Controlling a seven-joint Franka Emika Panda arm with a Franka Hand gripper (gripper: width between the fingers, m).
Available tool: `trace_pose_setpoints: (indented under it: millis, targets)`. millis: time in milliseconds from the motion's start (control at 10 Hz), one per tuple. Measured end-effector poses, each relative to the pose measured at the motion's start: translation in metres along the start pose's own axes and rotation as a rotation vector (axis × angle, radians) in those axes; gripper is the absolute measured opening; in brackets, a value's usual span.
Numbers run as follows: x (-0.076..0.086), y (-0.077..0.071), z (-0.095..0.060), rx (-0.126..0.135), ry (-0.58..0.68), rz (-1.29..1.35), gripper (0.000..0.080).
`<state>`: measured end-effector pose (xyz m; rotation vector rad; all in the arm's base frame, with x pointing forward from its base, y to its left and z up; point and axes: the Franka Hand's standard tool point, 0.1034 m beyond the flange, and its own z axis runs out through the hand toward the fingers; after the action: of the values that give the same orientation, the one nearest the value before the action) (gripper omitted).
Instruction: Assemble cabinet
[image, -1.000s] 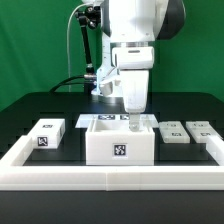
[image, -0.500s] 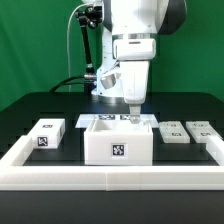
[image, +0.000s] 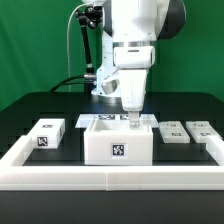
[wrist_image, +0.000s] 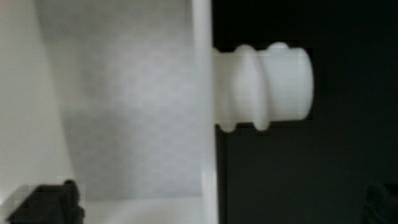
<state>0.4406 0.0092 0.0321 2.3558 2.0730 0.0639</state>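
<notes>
The cabinet's large white box (image: 118, 141) stands open-topped at the table's middle, with a tag on its front. My gripper (image: 133, 119) hangs over the box's far wall on the exterior view's right. In the wrist view the box's white wall (wrist_image: 125, 100) fills one side, and a ribbed white knob (wrist_image: 267, 85) sticks out from it over the black table. My dark fingertips (wrist_image: 45, 205) show far apart on either side of the wall's edge; the gripper (wrist_image: 214, 208) is open and holds nothing.
A small tagged white block (image: 47, 135) lies at the exterior view's left. Two flat tagged blocks (image: 175, 133) (image: 203, 131) lie at its right. The marker board (image: 88, 120) lies behind the box. A long white rail (image: 110, 178) edges the table's front.
The gripper rose a little, then came partway back down over the box's far wall. The box has shifted slightly left in the exterior view; the other parts have not moved.
</notes>
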Motion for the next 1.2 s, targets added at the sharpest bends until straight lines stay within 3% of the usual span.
trace_pose_setpoints:
  millis: [400, 600, 700, 900, 1000, 1100, 1200]
  targets:
    - [-0.0005, -0.0025, 0.0065, 0.014, 0.0, 0.008, 0.0796]
    - [-0.0007, -0.0019, 0.0066, 0.014, 0.0, 0.009, 0.0507]
    - [-0.0008, -0.0021, 0.0068, 0.014, 0.0, 0.009, 0.0507]
    - [-0.0009, -0.0022, 0.007, 0.015, 0.0, 0.009, 0.0222]
    - [-0.0009, -0.0023, 0.0071, 0.015, 0.0, 0.009, 0.0222]
    - [-0.0009, -0.0024, 0.0072, 0.015, 0.0, 0.01, 0.0063]
    - [-0.0012, -0.0024, 0.0072, 0.015, 0.0, 0.011, 0.0034]
